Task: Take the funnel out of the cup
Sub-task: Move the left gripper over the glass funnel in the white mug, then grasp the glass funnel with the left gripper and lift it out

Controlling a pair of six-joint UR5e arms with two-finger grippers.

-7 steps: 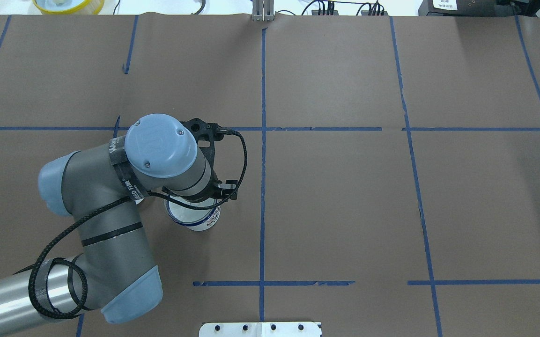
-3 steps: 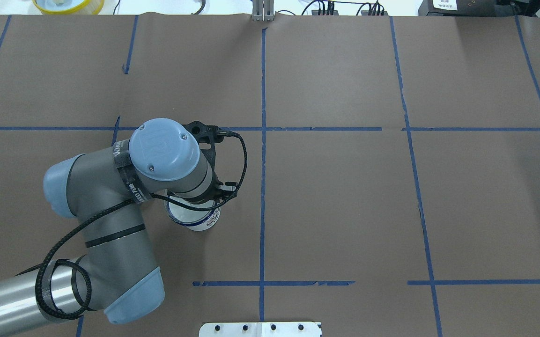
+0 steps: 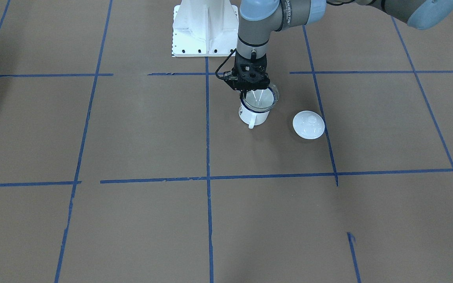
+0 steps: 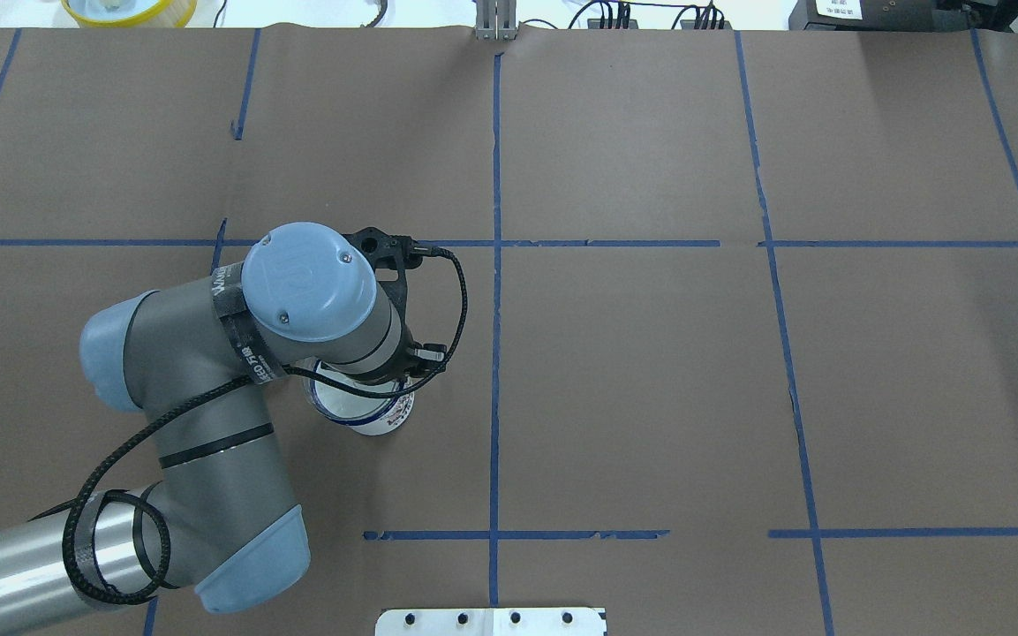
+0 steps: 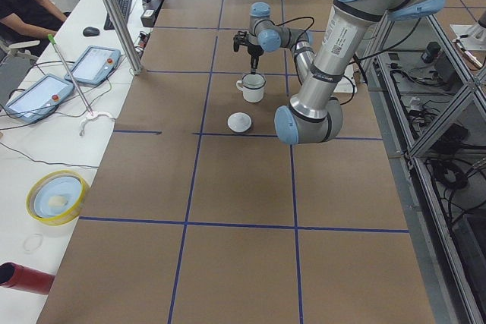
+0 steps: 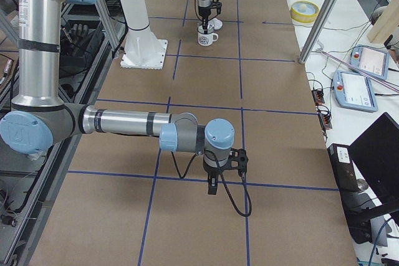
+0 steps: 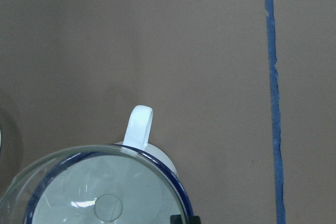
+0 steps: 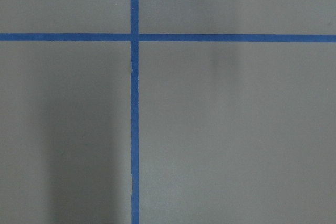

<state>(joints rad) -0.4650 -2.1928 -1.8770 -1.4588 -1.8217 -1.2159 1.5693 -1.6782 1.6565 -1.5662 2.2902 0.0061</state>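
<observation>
Grey arms point(image 4: 208, 380), pale-blue joint caps point(image 4: 308, 278); black cables point(image 4: 463, 300).

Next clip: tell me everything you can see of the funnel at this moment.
The funnel is small, clear and colourless, with a wide conical bowl about as wide as the white enamel mug it sits in. Its rim lies just over the mug's dark blue rim, overhanging a little on one side. The round spout opening shows at the bowl's bottom, pointing down into the mug. The left end effector stands at its rim, about a quarter turn round from the mug's handle; a grip cannot be confirmed.
</observation>
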